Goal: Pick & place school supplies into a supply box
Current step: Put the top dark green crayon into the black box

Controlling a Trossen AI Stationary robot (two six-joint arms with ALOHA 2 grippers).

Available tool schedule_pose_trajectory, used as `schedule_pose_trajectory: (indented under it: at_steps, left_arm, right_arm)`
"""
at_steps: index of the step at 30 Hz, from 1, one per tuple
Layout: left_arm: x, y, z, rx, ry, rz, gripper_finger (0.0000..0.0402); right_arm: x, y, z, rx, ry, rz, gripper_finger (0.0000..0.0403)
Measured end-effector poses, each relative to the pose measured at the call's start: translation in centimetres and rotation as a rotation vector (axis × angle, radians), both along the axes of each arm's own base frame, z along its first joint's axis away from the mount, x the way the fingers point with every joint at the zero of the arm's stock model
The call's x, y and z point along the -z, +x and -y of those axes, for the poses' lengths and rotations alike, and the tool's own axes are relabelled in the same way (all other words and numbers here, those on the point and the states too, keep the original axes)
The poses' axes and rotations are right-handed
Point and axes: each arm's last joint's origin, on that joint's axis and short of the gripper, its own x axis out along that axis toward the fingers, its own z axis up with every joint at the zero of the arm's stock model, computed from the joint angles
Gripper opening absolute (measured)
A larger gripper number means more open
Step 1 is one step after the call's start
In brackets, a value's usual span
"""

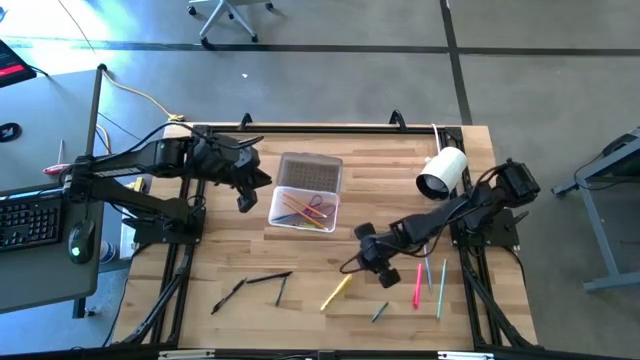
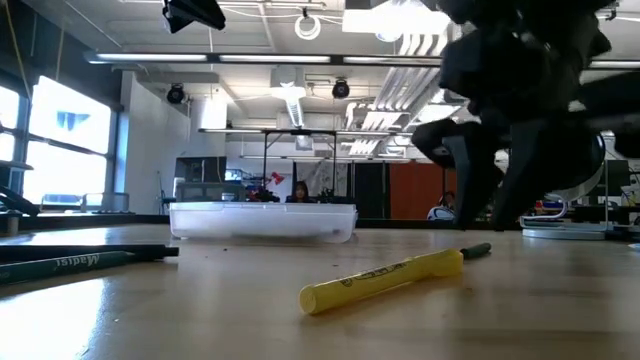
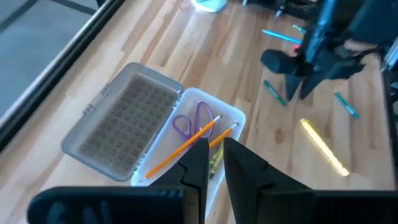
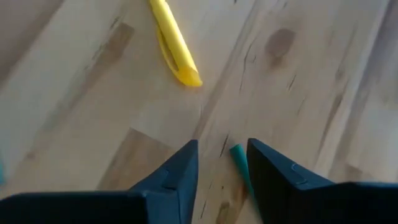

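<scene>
The clear supply box (image 1: pixel 303 208) sits mid-table with its textured lid (image 1: pixel 310 172) laid open toward the far edge. Inside lie orange pencils (image 3: pixel 186 144) and purple-handled scissors (image 3: pixel 191 118). My left gripper (image 3: pixel 214 158) hovers to the left of the box, its fingers a narrow gap apart and empty. My right gripper (image 4: pixel 221 155) is open, pointing down above the table near the yellow marker (image 1: pixel 337 291). One end of a green pen (image 4: pixel 239 157) shows between its fingers, untouched. The pink pen (image 1: pixel 418 284), light blue pens (image 1: pixel 440 292) and black pens (image 1: pixel 255 283) lie flat on the wood.
A white cylindrical camera (image 1: pixel 441 172) lies near the table's far right corner. A second green pen (image 3: pixel 274 92) lies close to the right arm. Pens and the yellow marker lie between the box and the near edge. A desk with a keyboard (image 1: pixel 25 215) stands off the table's left.
</scene>
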Motion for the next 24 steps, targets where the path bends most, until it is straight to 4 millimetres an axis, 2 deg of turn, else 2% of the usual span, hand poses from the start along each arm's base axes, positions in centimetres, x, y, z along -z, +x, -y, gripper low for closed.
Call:
schedule_pose_trajectory:
  at_steps: [3,6,10,17,20,24]
  left_arm:
    - [0.2,0.5,0.0,0.0,-0.026,-0.002,0.0078]
    - [0.0,0.8,0.0,-0.001,-0.031,0.032,0.0069]
    - [-0.2,1.1,0.0,0.01,-0.038,0.064,0.0055]
    - [-0.6,1.4,0.0,0.021,-0.041,0.118,0.0034]
    - [-0.6,1.5,0.0,0.014,-0.034,0.119,0.003]
    - [-0.6,1.5,-0.1,0.0,-0.023,0.122,0.0037]
  right_arm:
    - [1.5,-0.7,0.5,-0.051,-0.017,0.089,0.0123]
    - [2.3,-0.9,1.6,-0.07,0.017,0.189,0.0122]
    - [4.0,-2.2,3.6,-0.072,0.09,0.181,0.0113]
    - [7.0,-4.4,6.0,-0.074,0.134,0.296,0.0097]
    - [8.9,-4.6,6.6,-0.092,0.134,0.28,0.0093]
    - [10.7,-3.9,7.1,-0.162,0.216,0.324,0.0083]
